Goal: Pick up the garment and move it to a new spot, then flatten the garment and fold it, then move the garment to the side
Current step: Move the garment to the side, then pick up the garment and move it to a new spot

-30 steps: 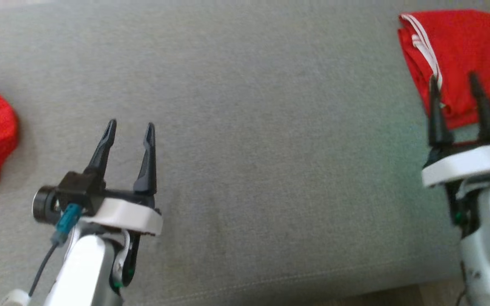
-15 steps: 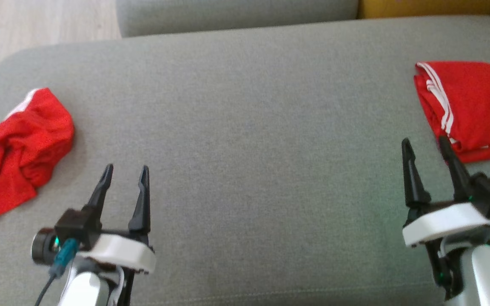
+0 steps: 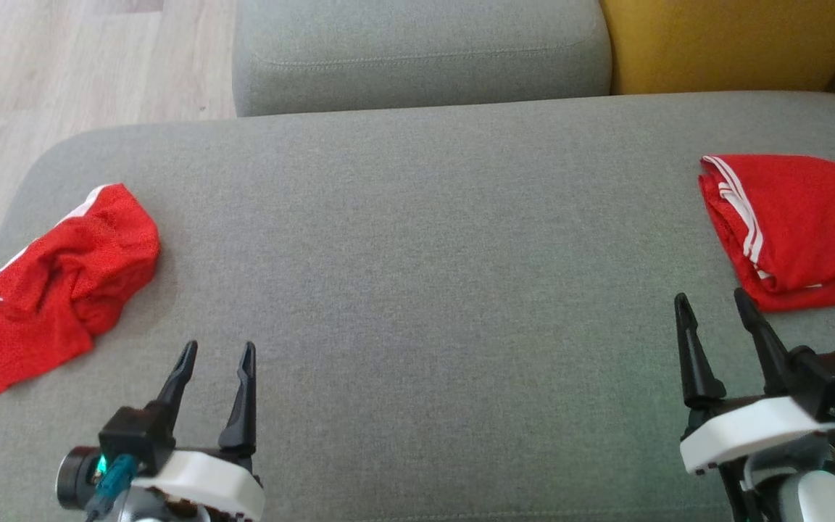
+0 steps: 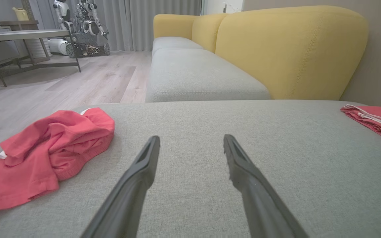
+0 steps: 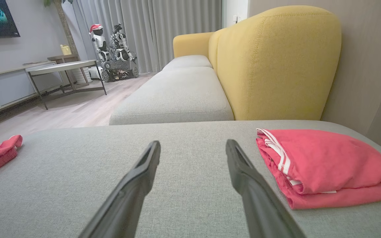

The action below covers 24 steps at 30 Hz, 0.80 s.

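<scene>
A crumpled red garment (image 3: 62, 290) with white trim lies at the left end of the grey seat cushion (image 3: 417, 254). My left gripper (image 3: 218, 348) is open and empty, to the right of that heap and nearer to me. In the left wrist view the crumpled garment (image 4: 51, 148) sits left of the open left gripper (image 4: 191, 138). A folded red garment (image 3: 802, 225) with white stripes rests at the right end. My right gripper (image 3: 710, 297) is open, just short of its near edge. The right wrist view shows the folded garment (image 5: 322, 162) right of the right gripper (image 5: 193, 142).
A second grey seat (image 3: 417, 51) and a yellow backrest (image 3: 729, 43) stand beyond the cushion. Wooden floor (image 3: 62, 65) lies past the left end. A table (image 4: 21, 34) and another robot (image 4: 81, 26) stand far across the room.
The head camera has tilted up, so the whole picture has shifted down. My right gripper's fingertips, which overlapped the folded garment, now stand apart from it. Both grippers stay open.
</scene>
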Available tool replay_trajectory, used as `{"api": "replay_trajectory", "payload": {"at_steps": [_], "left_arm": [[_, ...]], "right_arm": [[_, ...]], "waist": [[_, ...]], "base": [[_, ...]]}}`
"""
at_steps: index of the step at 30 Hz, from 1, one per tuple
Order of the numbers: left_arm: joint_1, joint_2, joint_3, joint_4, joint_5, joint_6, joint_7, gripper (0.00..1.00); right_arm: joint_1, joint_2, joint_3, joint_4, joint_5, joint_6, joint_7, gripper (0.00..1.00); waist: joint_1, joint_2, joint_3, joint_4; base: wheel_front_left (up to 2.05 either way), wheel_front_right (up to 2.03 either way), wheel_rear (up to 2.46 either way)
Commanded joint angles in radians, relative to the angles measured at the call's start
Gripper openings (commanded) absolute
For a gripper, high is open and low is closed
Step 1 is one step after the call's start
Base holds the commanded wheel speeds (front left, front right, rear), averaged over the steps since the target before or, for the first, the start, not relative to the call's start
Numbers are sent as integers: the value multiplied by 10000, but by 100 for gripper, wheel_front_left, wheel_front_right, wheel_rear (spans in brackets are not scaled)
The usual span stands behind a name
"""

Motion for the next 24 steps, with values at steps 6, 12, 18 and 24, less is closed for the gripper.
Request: {"api": "replay_trajectory", "payload": {"at_steps": [6,12,18,24], "left_arm": [[-296,293,313,-479,-85,134,94,100],[-258,332,293,-533,-118,183,122,100],[-281,350,262,-543,-140,223,110,100],[-330,379,228,-562,-148,259,100,100]], "right_arm": [[30,36,29,-663,-249,-9,144,100],[80,57,18,-757,-332,-9,235,100],[86,67,0,-799,-335,-9,282,100],[82,73,-17,-807,-314,-9,295,100]], "waist": [[1,-1,-110,18],[1,-1,-119,1],[1,-1,-94,-16],[1,-1,-67,-35]], "base": [[0,0,0],[0,0,0],[0,0,0],[0,0,0]]}}
